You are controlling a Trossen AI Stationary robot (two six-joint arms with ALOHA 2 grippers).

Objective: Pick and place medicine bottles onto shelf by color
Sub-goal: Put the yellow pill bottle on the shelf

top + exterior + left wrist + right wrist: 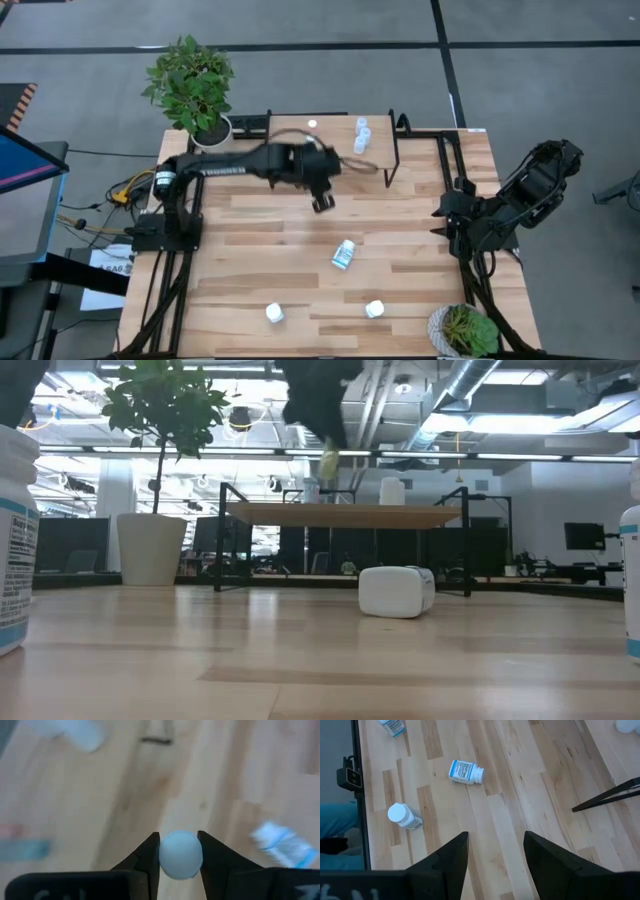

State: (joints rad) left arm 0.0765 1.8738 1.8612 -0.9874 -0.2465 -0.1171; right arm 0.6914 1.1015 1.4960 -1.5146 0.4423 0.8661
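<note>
1. Clenched between the left gripper's [180, 857] fingers, a pale-capped bottle [180, 855] is hanging above the table [420, 290], just in front of the shelf [385, 135].
2. At least four bottles [361, 132] are already standing on that shelf.
3. Three more are waiting: one lying flat [343, 254], two upright [274, 313] near the front edge.
4. Off at the table's edge, the right gripper [495, 852] is idling, spread and empty.

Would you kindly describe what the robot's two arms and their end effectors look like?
Both arms are dark, nearly black, and jointed. The left arm carries pale lettering along its link and yellow and orange cables at its base. Each end effector, left and right, has two dark wedge-shaped fingers tapering to the tips.
</note>
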